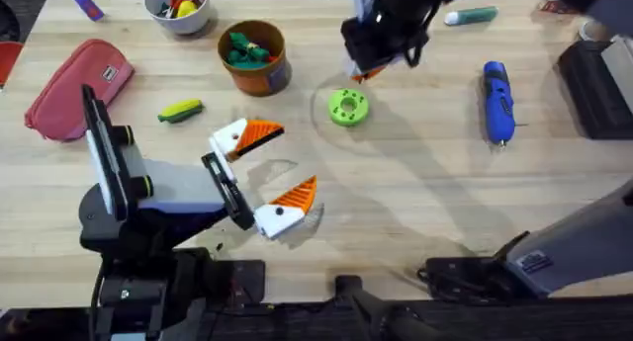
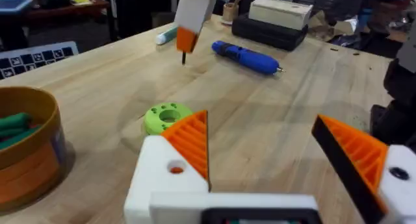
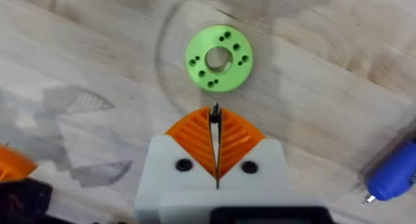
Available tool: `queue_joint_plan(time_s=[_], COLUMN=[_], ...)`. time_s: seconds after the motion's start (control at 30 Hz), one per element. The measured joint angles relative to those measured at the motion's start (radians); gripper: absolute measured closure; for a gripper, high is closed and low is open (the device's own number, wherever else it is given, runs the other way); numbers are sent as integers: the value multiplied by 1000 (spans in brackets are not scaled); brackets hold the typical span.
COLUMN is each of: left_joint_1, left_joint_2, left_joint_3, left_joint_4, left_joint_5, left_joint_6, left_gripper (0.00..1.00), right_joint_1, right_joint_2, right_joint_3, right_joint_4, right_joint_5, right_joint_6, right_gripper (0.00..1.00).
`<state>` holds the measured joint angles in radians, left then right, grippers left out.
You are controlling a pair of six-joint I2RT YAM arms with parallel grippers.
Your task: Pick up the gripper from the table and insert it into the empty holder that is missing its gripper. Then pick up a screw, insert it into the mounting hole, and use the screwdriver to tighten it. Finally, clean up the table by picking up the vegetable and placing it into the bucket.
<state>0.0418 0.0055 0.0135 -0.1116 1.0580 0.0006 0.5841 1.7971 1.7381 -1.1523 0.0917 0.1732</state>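
Right gripper (image 3: pixel 215 115) is pinching a screw, hovering near green disc (image 3: pixel 218 58) | left gripper (image 2: pixel 260 152) is gaping empty | tightening, corn (image 1: pixel 180 111) are waiting.

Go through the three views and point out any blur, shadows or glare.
Overhead: the right arm's gripper shows dark and blurred close under the camera, casting a broad soft shadow on the table past the green disc. Left wrist: the near fingers are soft; the screwdriver is sharper. Right wrist: faint angular shadows on the wood; no strong glare.
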Motion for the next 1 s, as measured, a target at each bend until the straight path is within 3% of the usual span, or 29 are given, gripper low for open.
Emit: queue_joint_plan(time_s=[0.2,0.33,0.67,1.0], left_joint_1=[0,0,0,0], left_joint_2=[0,0,0,0], left_joint_3=[0,0,0,0], left_joint_4=[0,0,0,0], left_joint_5=[0,0,0,0], left_joint_6=[0,0,0,0], left_gripper=[15,13,13,14], right_joint_1=[46,110,302,407], right_joint_2=[-7,-19,-21,-21], right_joint_3=[237,317,335,335], right_joint_4=[-142,-163,-151,-149], right_joint_5=[2,0,-131,-157], right_joint_6=[-67,-116,-352,-523], right_gripper=[996,996,996,996])
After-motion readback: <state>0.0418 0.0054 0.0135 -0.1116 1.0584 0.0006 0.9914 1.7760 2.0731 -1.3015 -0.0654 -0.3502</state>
